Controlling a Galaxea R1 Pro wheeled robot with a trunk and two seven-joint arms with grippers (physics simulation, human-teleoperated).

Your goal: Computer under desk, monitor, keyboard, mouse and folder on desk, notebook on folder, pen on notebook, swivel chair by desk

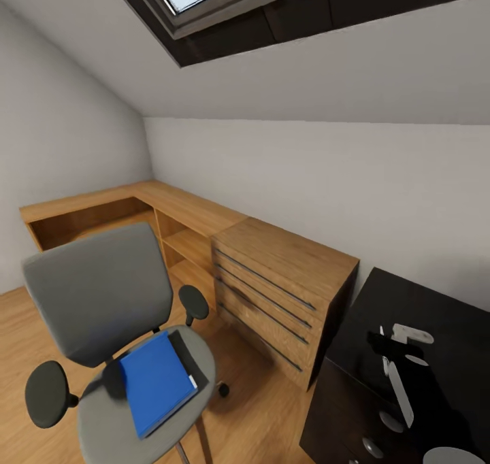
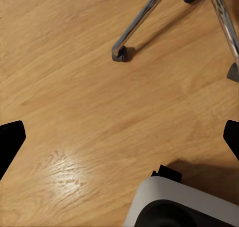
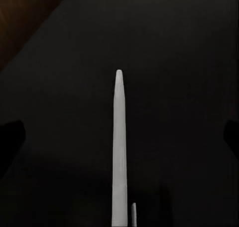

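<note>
Lower left of the head view: the swivel chair [image 1: 102, 301] carries the folder [image 1: 155, 382] on its seat, the notebook [image 1: 185, 358] tucked beneath. Lower right, the right gripper [image 3: 119, 137], fingers spread wide, hovers over the pen [image 3: 119, 152] on the desk [image 1: 435, 314]. The left gripper [image 2: 119, 137] is spread above the floor [image 2: 74, 87]. Beyond stands a wooden chest [image 1: 279, 287].

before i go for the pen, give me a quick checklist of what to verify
1. Right gripper open: ok.
2. Pen on the desk, centred in front of that gripper: ok.
3. Left gripper open and empty, above the floor: ok.
4. Folder on the desk: not ok, it lies on the swivel chair seat.
5. Notebook on top of the folder: not ok, it sits at the folder's edge on the seat.
</note>
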